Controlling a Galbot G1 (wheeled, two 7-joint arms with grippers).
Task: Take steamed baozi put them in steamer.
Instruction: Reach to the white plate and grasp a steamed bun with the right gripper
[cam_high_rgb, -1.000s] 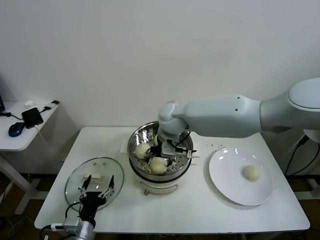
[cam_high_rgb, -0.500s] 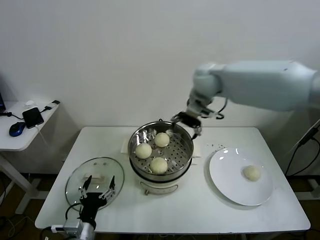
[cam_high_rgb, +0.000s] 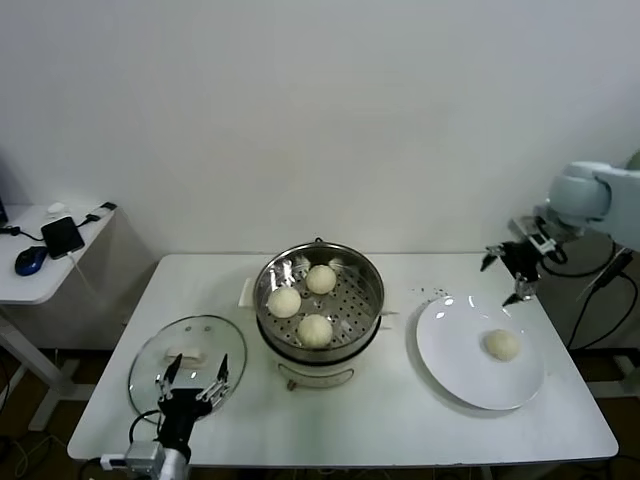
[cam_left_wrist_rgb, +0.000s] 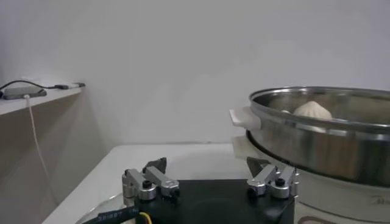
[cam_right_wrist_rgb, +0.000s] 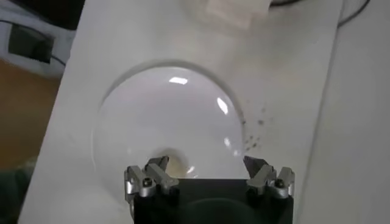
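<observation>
The steamer (cam_high_rgb: 372, 310) stands mid-table with three baozi on its perforated tray: one at the back (cam_high_rgb: 321, 279), one on the left (cam_high_rgb: 284, 301), one in front (cam_high_rgb: 315, 330). A fourth baozi (cam_high_rgb: 501, 344) lies on the white plate (cam_high_rgb: 455, 360) at the right. My right gripper (cam_high_rgb: 503, 280) is open and empty above the plate's far edge. In the right wrist view this gripper (cam_right_wrist_rgb: 206, 163) hangs over the plate (cam_right_wrist_rgb: 164, 115), with the baozi (cam_right_wrist_rgb: 173, 163) partly hidden. My left gripper (cam_high_rgb: 190, 385) is open and parked low at the front left. The left wrist view shows that gripper (cam_left_wrist_rgb: 207, 165) beside the steamer (cam_left_wrist_rgb: 323, 143).
A round glass lid (cam_high_rgb: 150, 355) with a white handle lies at the front left, under the left gripper. A side table (cam_high_rgb: 70, 270) at far left holds a phone (cam_high_rgb: 62, 235) and a mouse (cam_high_rgb: 30, 259). Dark specks (cam_high_rgb: 432, 293) dot the table by the plate.
My right gripper left a third baozi in the steamer, rose out of it and swung right, to above the plate. The left arm has not moved.
</observation>
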